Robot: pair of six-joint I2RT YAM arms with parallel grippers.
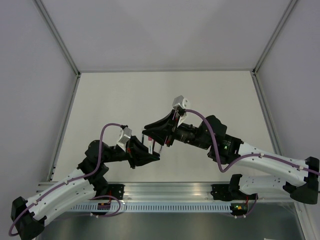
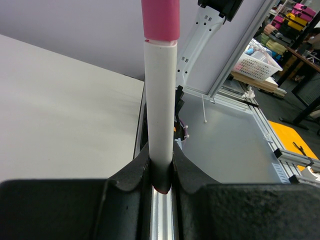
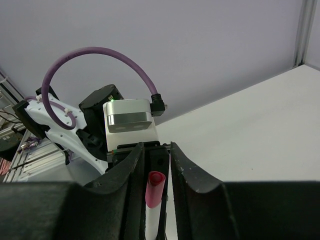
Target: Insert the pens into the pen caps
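A white pen [image 2: 160,110] stands upright in my left gripper [image 2: 161,165], which is shut on its lower end. A pink pen cap [image 2: 160,20] sits on the pen's top end. In the right wrist view the same pen cap [image 3: 155,187] lies between the fingers of my right gripper [image 3: 157,155]. Its jaws stand close on both sides, with a narrow gap on the right side. In the top view both grippers meet above the near middle of the table, left gripper [image 1: 145,150] and right gripper [image 1: 159,137], with the pen [image 1: 149,145] between them.
The white table [image 1: 165,95] stretches behind the grippers. An aluminium rail [image 1: 165,192] runs along its near edge. The left wrist's camera housing [image 3: 129,115] with its purple cable sits just beyond my right fingers. Frame posts [image 1: 60,40] rise at the back corners.
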